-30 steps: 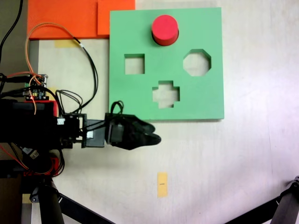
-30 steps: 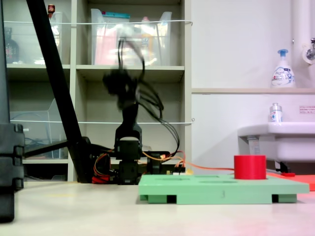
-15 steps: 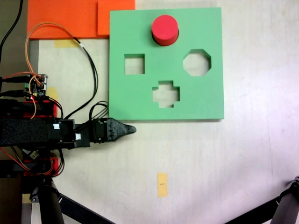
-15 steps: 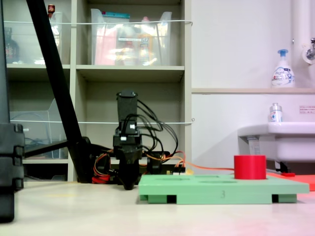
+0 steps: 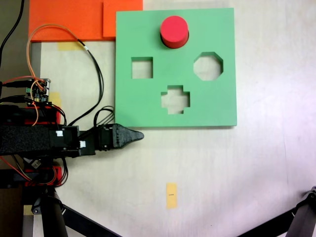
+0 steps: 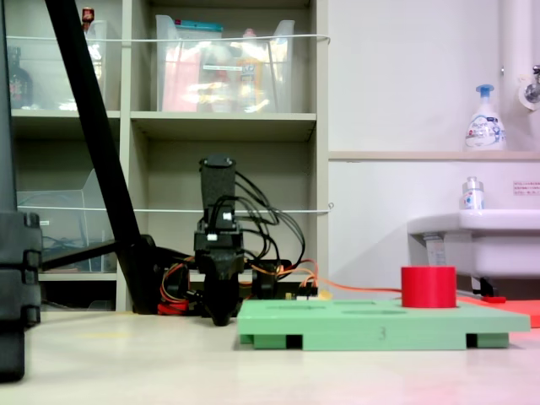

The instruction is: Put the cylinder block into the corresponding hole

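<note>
The red cylinder block [image 5: 174, 31] stands upright on the green foam board [image 5: 222, 106], near the board's top edge in the first exterior view. In the second exterior view the cylinder block [image 6: 429, 287] rises above the board [image 6: 422, 325] at its right end. No circular hole shows; the cylinder covers that spot, and I cannot tell how deep it sits. Square, cross and octagon cut-outs lie bare. My gripper [image 5: 137, 136] is shut on nothing, low over the table just off the board's lower left corner. In the second exterior view the gripper [image 6: 221, 318] points down at the board's left end.
Orange foam sheets [image 5: 74, 19] lie at the top left of the first exterior view. Wires and a small circuit board [image 5: 40, 91] sit beside the arm's base. A yellow tape mark [image 5: 171, 195] is on the table. Tripod legs [image 5: 54, 217] cross the lower corners.
Over the last second the arm drew back to the first exterior view's left and folded down, and the gripper dropped low. Since half a second ago it has stayed still.
</note>
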Available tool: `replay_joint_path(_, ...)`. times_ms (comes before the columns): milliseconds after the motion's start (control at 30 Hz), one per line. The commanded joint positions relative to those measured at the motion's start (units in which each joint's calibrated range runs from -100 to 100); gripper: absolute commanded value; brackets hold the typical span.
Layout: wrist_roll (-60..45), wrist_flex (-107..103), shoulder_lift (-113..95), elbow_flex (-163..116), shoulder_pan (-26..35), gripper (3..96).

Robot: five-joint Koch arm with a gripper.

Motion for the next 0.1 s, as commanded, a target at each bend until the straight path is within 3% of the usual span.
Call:
replay_joint_path(33, -0.1, -6.4, -0.5, -0.8, 0.2, 49.3)
replay_joint_path(100, -0.1, -6.4, -0.5, -0.8, 0.2, 49.3)
